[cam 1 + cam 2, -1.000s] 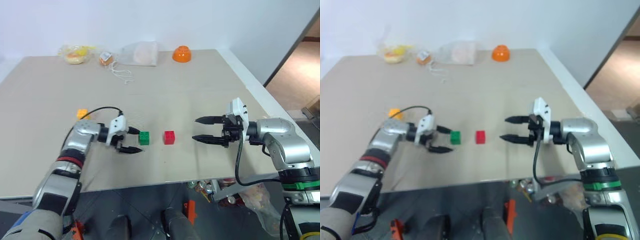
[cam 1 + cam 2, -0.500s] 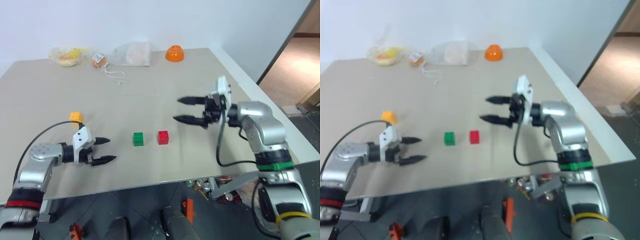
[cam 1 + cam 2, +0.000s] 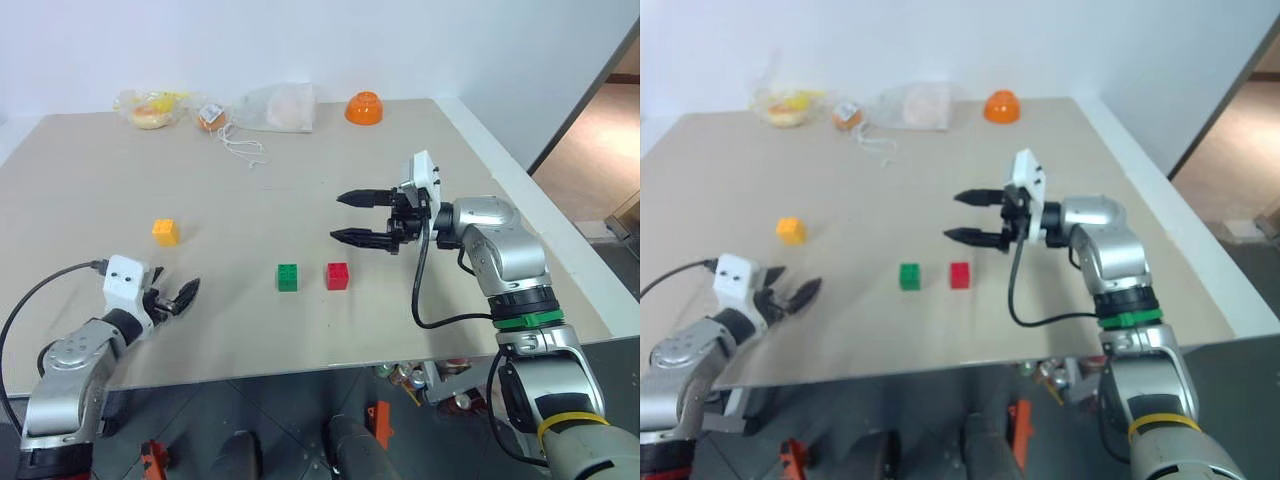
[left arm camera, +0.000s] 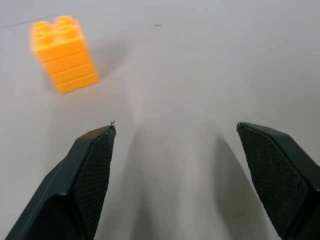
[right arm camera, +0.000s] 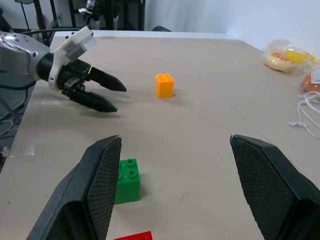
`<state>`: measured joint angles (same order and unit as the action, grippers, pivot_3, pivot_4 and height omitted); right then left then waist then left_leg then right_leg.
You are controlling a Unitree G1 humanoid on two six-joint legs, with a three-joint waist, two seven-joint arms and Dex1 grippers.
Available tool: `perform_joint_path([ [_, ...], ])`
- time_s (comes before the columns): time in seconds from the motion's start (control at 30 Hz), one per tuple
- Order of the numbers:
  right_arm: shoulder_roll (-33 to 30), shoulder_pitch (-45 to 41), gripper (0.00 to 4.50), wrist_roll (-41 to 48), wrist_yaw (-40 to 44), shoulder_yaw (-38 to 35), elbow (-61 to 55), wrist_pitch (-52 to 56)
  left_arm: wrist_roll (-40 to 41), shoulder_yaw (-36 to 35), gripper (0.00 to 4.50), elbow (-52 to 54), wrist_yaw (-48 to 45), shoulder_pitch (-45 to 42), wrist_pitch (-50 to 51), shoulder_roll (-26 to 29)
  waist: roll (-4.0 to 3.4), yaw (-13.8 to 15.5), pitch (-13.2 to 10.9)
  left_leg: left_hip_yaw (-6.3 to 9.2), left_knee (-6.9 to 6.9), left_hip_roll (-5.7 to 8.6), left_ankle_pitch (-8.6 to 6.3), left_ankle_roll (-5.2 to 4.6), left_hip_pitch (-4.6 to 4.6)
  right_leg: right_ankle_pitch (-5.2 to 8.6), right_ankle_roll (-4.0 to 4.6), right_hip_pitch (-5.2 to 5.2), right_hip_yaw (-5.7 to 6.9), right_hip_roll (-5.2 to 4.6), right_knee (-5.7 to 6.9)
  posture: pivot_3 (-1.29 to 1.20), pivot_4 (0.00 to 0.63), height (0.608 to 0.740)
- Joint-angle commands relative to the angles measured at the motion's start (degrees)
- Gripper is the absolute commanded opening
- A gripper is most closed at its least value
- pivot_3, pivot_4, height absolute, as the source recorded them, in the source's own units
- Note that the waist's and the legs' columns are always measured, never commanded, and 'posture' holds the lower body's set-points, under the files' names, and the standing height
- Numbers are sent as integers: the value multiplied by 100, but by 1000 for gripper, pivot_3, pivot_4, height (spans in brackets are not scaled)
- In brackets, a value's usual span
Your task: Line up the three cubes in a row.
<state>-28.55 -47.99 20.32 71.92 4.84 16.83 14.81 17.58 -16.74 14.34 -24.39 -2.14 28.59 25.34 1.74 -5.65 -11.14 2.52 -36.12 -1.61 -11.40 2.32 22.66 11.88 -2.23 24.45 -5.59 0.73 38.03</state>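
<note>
Since a second ago the left tool (image 3: 182,295) has moved left, away from the green cube (image 3: 288,277), fingers apart, empty. Green and red cube (image 3: 338,276) sit side by side; the right tool (image 3: 346,217) hovers beyond, spread. Farther left, the yellow-orange cube (image 3: 165,231) remains unaligned.

Green cube (image 3: 288,277) beside red cube (image 3: 338,276); yellow-orange cube (image 3: 165,231) apart (perhaps slightly farther back).
</note>
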Motion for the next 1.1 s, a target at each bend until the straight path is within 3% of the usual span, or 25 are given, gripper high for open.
perform_joint_path([
  [0.03,62,-189,3605,-14,56,-3,6,-136,-250,9,4015,178,493,-137,72,-40,0,-4,0,0,0,0,0,0,-3,-1,0,-1,-1,1,0,0,150,740],
  [0.53,15,-17,3605,-34,-27,-136,-139,-119,-314,-166,4015,-1011,1754,-1548,548,-650,10,7,-2,2,-3,5,-1,1,3,-3,-5,-3,1,0,-3,0,150,740],
  [0.8,-69,101,3605,-18,-130,-164,-274,-57,-578,-155,4015,-2074,2140,-2234,196,-573,13,8,-3,1,-4,5,-1,2,4,-4,-7,-3,-1,0,-4,0,150,740],
  [1.1,-96,163,3605,9,-192,-174,-371,-18,-812,113,4015,-3235,1826,-2788,-462,-400,14,14,-3,5,-7,6,-1,5,7,-6,-11,-3,3,-1,-6,0,150,740],
])
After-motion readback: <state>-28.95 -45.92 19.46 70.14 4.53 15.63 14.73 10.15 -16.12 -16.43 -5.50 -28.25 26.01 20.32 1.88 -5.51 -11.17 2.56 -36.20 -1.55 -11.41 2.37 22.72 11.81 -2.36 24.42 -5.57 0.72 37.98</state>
